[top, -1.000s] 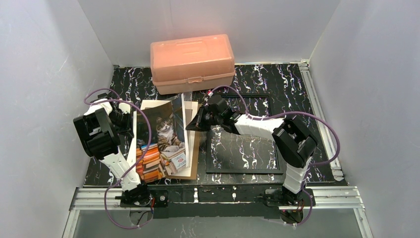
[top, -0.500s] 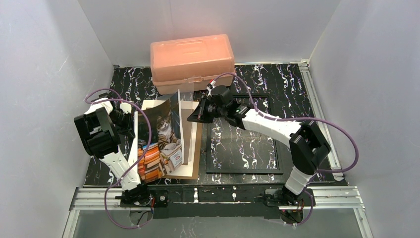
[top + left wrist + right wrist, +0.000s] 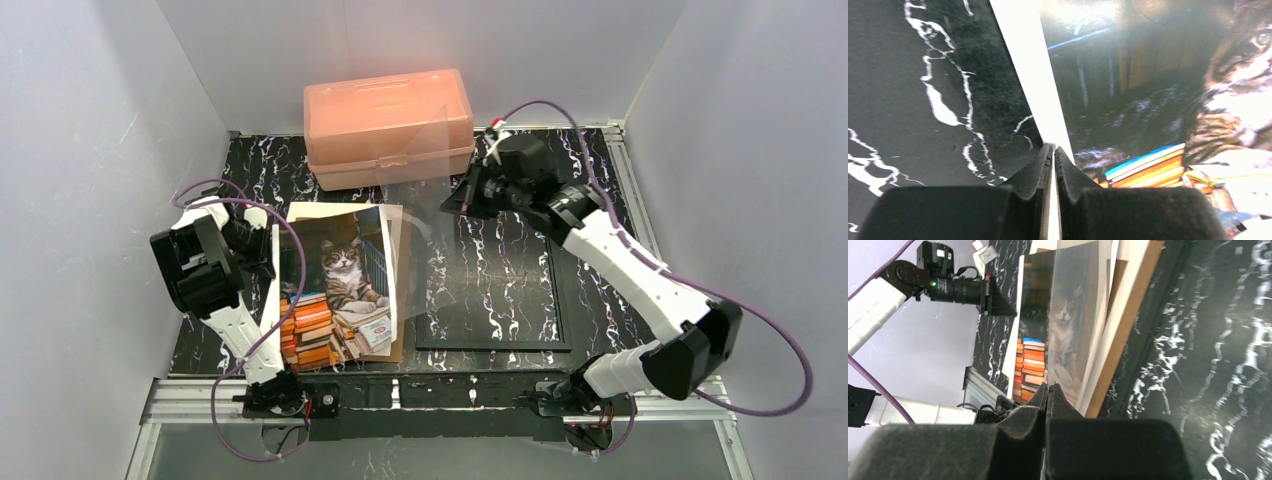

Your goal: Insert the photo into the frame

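"Over on the left, what has that arm got?"

"The left gripper [image 3: 1053,152] is pinched nearly closed on the white strip along the left edge of the photo [image 3: 338,285]. The print lies face up on a brown board [image 3: 400,300], cat at the far end, books toward the arm bases."

"And the frame?"

"The frame [image 3: 490,345] lies flat just right of that pile, its long side running near to far, parallel with the print. So I'd say the print has to travel rightward, and the left arm is the nearer one."

"The other arm?"

"The right gripper [image 3: 455,198] hangs over the frame's far left corner, clamped on a clear sheet [image 3: 1073,310] held up off the table."

"Anything to read?"

"A small label in the picture's corner, too blurred. Nothing legible on the peach box [image 3: 388,125]."
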Tool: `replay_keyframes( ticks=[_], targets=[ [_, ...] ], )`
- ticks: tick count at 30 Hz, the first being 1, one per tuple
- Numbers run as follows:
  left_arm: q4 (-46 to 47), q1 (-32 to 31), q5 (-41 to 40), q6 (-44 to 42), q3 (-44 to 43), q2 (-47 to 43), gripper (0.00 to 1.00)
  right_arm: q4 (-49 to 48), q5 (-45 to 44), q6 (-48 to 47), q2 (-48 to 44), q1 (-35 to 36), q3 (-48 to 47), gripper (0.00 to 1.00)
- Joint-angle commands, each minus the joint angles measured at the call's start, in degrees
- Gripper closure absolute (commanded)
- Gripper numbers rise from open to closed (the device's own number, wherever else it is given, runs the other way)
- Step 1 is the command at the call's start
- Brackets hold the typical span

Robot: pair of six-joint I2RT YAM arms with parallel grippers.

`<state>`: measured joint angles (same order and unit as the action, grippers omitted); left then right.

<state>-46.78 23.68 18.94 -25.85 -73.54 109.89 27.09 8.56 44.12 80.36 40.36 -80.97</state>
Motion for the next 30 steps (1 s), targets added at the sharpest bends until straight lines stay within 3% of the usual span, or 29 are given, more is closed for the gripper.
replay_keyframes(
  ticks=[1,5,10,13,18,23,30],
  targets=[
    [-6.56,-1.03,4.35,0.09,-3.36,-1.04,0.88,8.58,-1.44,-5.86,-4.80,-2.43,-4.84,0.99],
    [-10.89,-1.01,6.90,-0.39,-6.60,-3.78,0.59,12.10,-1.26,-7.20,-5.84,-2.65,-9.11,0.99],
    [-18.60,-1.01,10.38,-2.42,-12.24,-7.36,0.36,15.94,-1.69,-8.23,-6.09,-2.81,-13.66,0.99],
    [-22.80,-1.37,14.15,-2.56,-15.51,-9.59,0.30,15.85,-0.35,-8.25,-6.74,-2.94,-15.04,0.99],
    [-24.59,-8.39,21.44,1.18,-15.96,-15.52,0.03,11.25,5.40,-7.29,-8.33,-3.00,-16.38,0.99],
    [-21.07,-17.00,28.31,7.42,-12.87,-18.62,0.02,11.73,3.51,-6.69,-10.72,-3.08,-18.33,0.99],
    [-14.31,-22.88,23.65,10.63,-8.50,-17.09,0.02,19.36,-4.22,-10.88,-13.08,-3.58,-9.95,0.99]
  ],
)
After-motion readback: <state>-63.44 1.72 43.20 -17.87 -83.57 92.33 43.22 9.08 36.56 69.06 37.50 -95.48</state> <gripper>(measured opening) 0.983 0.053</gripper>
